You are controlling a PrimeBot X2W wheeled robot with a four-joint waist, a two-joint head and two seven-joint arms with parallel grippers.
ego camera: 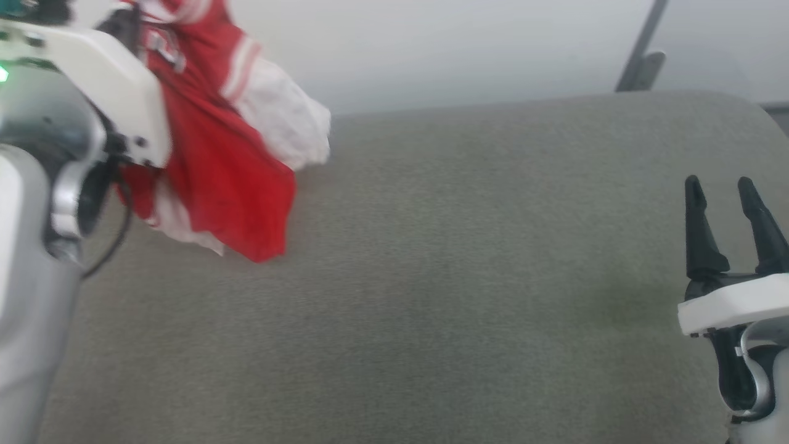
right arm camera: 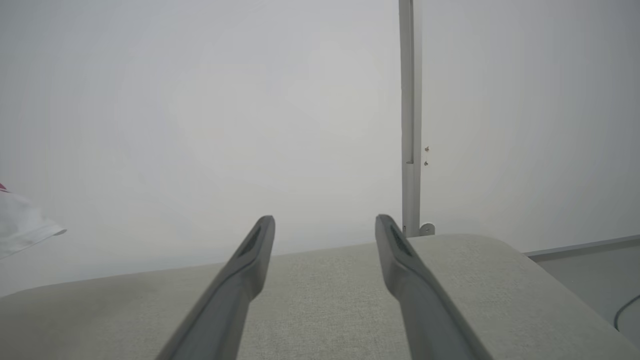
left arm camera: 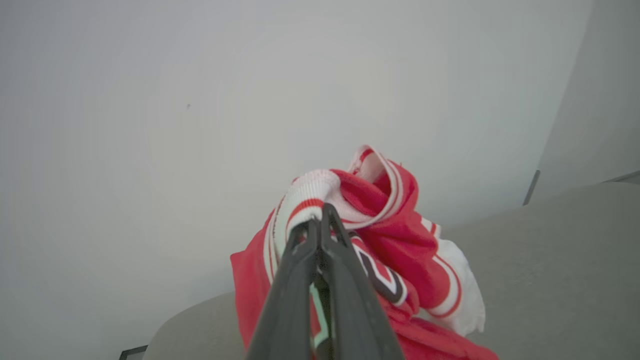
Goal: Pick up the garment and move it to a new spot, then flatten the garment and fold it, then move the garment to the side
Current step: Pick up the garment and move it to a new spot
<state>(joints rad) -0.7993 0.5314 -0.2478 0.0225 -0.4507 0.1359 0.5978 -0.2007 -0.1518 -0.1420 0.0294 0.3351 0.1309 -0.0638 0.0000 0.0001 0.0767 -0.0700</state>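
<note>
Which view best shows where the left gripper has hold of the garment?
The left wrist view: the left gripper is shut on the striped ribbed trim of the garment, close up. The head view shows the garment hanging, the grip mostly hidden behind the forearm. The right wrist view catches a white sleeve end.

A broad surface of grey-beige woven fabric [ego camera: 431, 277] with a rounded far corner takes up the middle and lower part of the head view, with a faint greenish patch [ego camera: 616, 302] at its lower right. Behind it a plain pale wall [ego camera: 462, 49] spans the top under soft, even light. In the right wrist view a slim grey post [right arm camera: 410, 115] runs up the wall right of centre, and grey floor [right arm camera: 585, 265] with a dark cable [right arm camera: 626, 312] shows at the lower right.
</note>
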